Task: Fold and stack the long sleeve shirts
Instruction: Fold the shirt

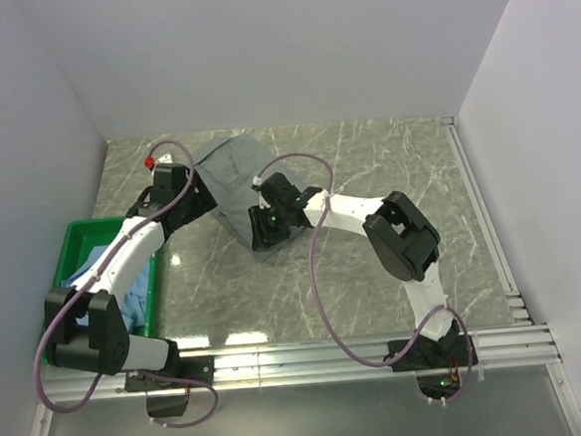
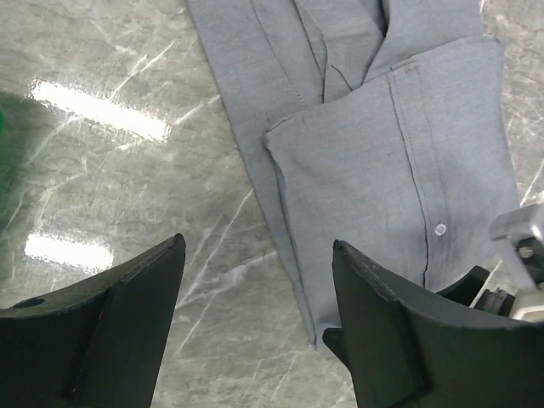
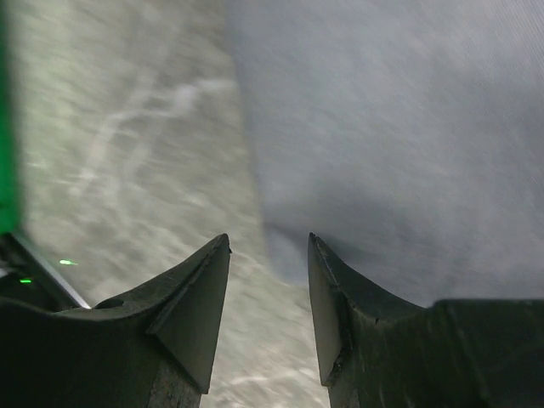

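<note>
A muted grey-green long sleeve shirt (image 1: 229, 167) lies folded on the marble table, its button placket facing up in the left wrist view (image 2: 382, 136). My left gripper (image 1: 201, 199) hovers at the shirt's left edge. It is open, with bare table and the cloth's hem between its fingers (image 2: 259, 246). My right gripper (image 1: 262, 236) sits low at the shirt's near corner, open, with nothing between its fingers (image 3: 268, 242). The cloth (image 3: 399, 127) lies just beyond the right fingertip. A light blue shirt (image 1: 132, 304) lies crumpled in the green bin.
The green plastic bin (image 1: 72, 233) stands at the table's left side, under the left arm. Its wall shows at the left edge of the right wrist view (image 3: 4, 127). White walls close in the table on three sides. Metal rails run along the near and right edges.
</note>
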`<control>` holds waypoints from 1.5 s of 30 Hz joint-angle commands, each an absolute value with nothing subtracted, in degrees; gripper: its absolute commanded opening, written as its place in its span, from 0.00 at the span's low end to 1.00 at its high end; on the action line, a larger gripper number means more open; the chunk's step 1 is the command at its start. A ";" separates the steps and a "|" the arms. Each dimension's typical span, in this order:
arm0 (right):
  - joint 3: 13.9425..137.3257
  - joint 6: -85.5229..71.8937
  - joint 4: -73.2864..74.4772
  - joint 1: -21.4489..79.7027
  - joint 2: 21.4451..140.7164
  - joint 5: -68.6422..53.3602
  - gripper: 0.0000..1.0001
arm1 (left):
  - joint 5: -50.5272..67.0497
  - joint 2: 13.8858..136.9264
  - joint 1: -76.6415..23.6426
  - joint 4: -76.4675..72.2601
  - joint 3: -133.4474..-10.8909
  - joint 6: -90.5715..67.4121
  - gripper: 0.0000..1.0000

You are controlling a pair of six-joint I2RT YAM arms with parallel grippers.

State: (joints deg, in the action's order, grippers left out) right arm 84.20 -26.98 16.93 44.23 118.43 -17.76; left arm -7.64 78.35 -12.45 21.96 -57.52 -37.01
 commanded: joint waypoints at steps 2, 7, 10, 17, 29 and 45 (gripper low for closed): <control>84.20 -23.30 23.97 43.59 119.18 -16.08 0.49 | -8.44 79.01 -12.13 21.01 -59.32 -35.86 0.75; 83.85 -16.45 32.68 42.89 119.36 -15.82 0.49 | -7.30 80.94 -12.13 21.18 -60.55 -36.38 0.75; 80.78 -14.24 37.96 41.40 117.35 -13.01 0.49 | -6.51 81.21 -12.13 20.74 -60.56 -36.91 0.75; 66.03 -19.59 37.36 28.58 106.01 -8.28 0.50 | -4.57 83.49 -12.13 19.87 -60.91 -36.83 0.76; 63.90 -21.71 27.61 27.25 93.17 -10.37 0.51 | -1.49 98.59 -13.36 16.52 -67.85 -38.23 0.59; 62.14 -23.90 22.16 30.40 89.91 -15.55 0.51 | -8.00 109.33 -13.36 18.19 -67.59 -44.03 0.15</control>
State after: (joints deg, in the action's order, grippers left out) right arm 61.58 -22.90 25.78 28.99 92.68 -13.89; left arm -5.48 108.73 -13.21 17.85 -69.17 -41.80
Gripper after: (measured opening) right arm 0.506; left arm 0.164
